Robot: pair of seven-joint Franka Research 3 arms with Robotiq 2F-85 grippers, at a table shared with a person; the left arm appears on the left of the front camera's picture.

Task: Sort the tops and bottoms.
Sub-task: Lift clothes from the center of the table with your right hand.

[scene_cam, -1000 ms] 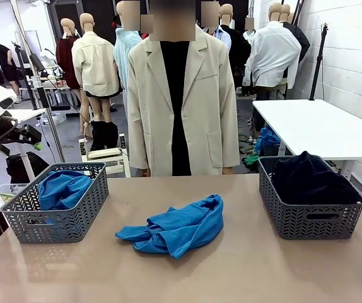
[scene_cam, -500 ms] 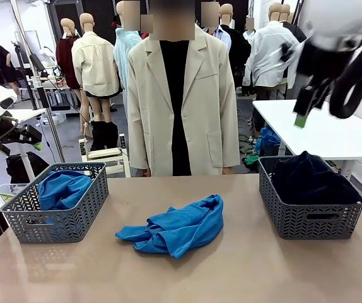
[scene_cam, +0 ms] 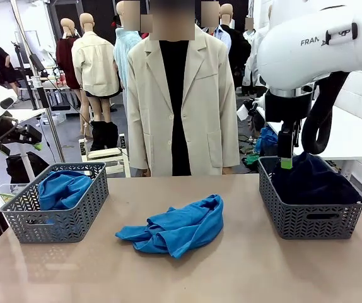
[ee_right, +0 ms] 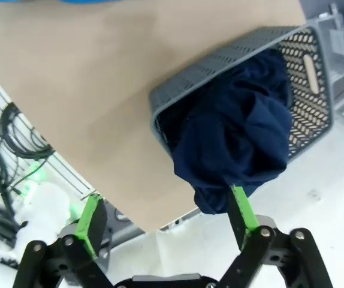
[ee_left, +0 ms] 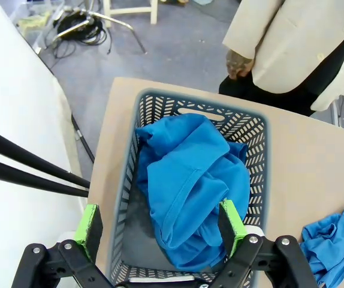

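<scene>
The bright blue soft cloth shirt [scene_cam: 178,230] lies unsorted; the left claw [ee_left: 160,219] or right claw [ee_right: 165,207] (both spread wide, empty) should grab it.

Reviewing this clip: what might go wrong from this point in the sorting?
1. The open right gripper hangs close to the bottoms, which heap above the right basket rim; a finger might snag the fabric and pull a garment out.
2. The loose top on the table is crumpled; a pinch may catch only one fold, letting it trail or slip.
3. The person stands at the table's far edge, so a wide arm swing might come near them.
</scene>
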